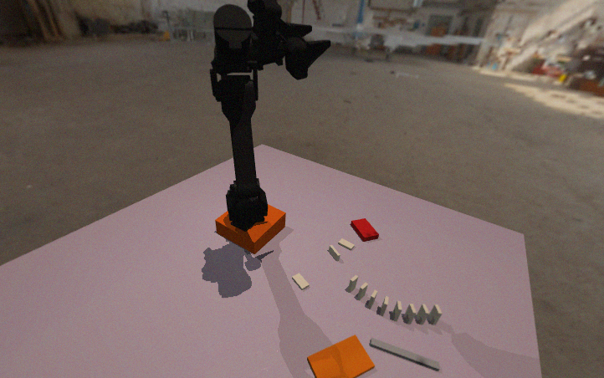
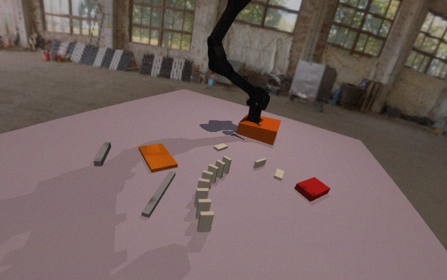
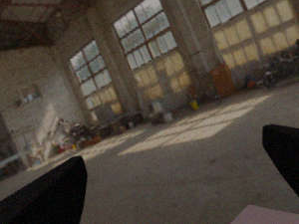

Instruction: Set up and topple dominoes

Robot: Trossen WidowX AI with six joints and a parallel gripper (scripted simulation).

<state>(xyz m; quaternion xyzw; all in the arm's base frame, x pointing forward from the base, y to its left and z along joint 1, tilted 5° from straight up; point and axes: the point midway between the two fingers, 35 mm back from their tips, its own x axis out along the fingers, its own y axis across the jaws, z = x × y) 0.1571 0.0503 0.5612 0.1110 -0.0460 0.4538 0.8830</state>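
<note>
cream dominoes (image 1: 371, 298) (image 2: 203, 204), eight upright in a curved row, stand in front and to the right of your arm's orange base (image 1: 225, 231) (image 2: 256, 132) in the top view; three loose ones lie nearer it. the exterior view shows you a red block (image 2: 312, 188) near one loose domino (image 2: 278, 173). at the wrist, your gripper (image 3: 174, 150) is spread wide, holding nothing.

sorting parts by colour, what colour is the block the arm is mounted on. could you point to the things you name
The block (image 1: 273, 227) (image 2: 255, 134) is orange, clearest in the exterior view.
</note>
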